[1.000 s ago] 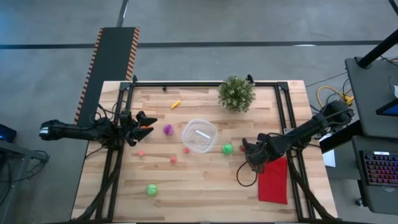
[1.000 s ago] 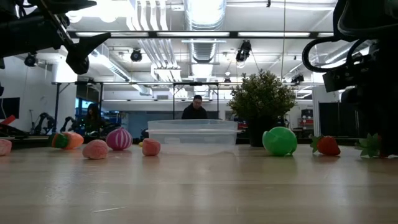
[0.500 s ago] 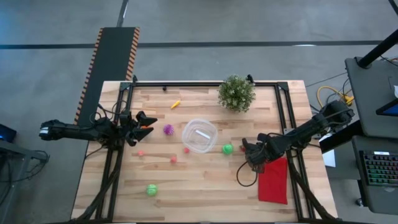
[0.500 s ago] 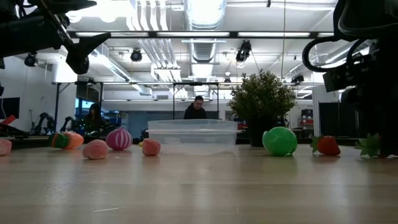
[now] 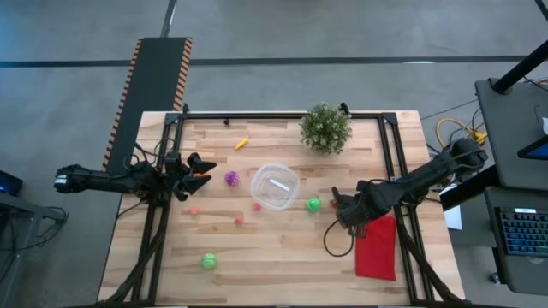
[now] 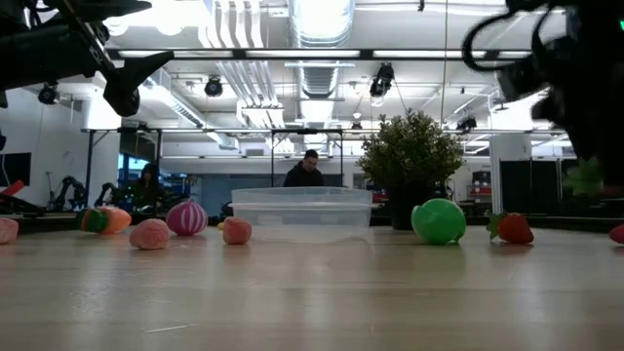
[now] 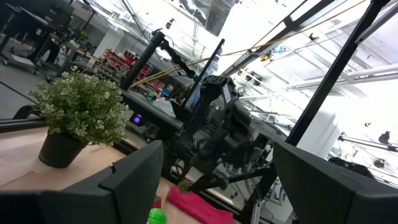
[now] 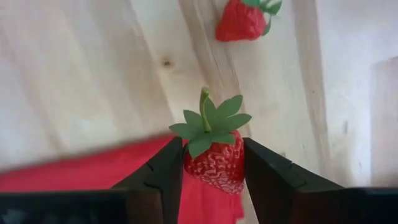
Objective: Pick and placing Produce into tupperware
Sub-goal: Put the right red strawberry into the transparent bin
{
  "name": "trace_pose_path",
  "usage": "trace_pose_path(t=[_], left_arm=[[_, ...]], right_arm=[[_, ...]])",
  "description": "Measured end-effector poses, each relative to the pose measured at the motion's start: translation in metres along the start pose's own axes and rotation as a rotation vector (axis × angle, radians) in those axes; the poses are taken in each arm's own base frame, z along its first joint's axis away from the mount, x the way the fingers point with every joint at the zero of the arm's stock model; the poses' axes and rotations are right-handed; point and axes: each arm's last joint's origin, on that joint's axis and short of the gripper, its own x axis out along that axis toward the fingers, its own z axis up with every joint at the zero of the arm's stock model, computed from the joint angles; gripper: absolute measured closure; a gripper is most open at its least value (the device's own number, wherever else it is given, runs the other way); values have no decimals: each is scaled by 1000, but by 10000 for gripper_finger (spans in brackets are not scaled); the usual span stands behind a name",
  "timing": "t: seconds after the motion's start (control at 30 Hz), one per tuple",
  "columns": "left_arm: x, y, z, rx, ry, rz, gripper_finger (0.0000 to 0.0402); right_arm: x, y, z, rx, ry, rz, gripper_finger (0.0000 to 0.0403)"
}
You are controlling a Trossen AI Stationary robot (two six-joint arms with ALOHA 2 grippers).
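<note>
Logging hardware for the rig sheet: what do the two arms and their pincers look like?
Both arms are dark, near-black, jointed, with loose black cables looping along them. The left pincer has slim pointed fingers. The right pincer has two broad, flat, matte black fingers with angular stepped inner edges. No readable markings show.

Bowl [image 5: 275,186] near table centre; potted plant [image 5: 325,128] behind it toward the right, well apart; one ball [image 5: 231,178] just left of the bowl, another [image 5: 313,204] just right of it; third ball [image 5: 208,261] alone near the front left. Cloth [image 5: 376,248] at the right front edge; right gripper [image 5: 341,210] above the table just beside its inner corner, a strawberry [image 8: 214,163] clamped between its fingers; second strawberry [image 8: 244,20] lying on the wood nearby. Left gripper [image 5: 196,167] at the left edge, raised, well left of the bowl.
</note>
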Motion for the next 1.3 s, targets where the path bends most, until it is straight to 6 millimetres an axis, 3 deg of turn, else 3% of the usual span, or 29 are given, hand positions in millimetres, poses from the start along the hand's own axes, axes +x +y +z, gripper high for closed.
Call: trace_pose_path(t=[0.3, 0.6, 0.93, 1.1, 1.3], left_arm=[[0, 0, 0, 0, 0, 0, 111], [0, -1, 1, -2, -11, -7, 111], [-1, -2, 2, -5, -10, -33, 111], [-3, -5, 4, -9, -2, -113, 111], [-7, -8, 10, -14, -44, -153, 111]], right_arm=[[-76, -13, 39, 153, -107, 91, 259], [-106, -18, 111, 84, -217, 92, 258], [-93, -14, 206, -53, -297, 76, 257], [-69, -12, 238, -97, -264, 66, 257], [-34, -7, 259, -102, -205, 39, 255]])
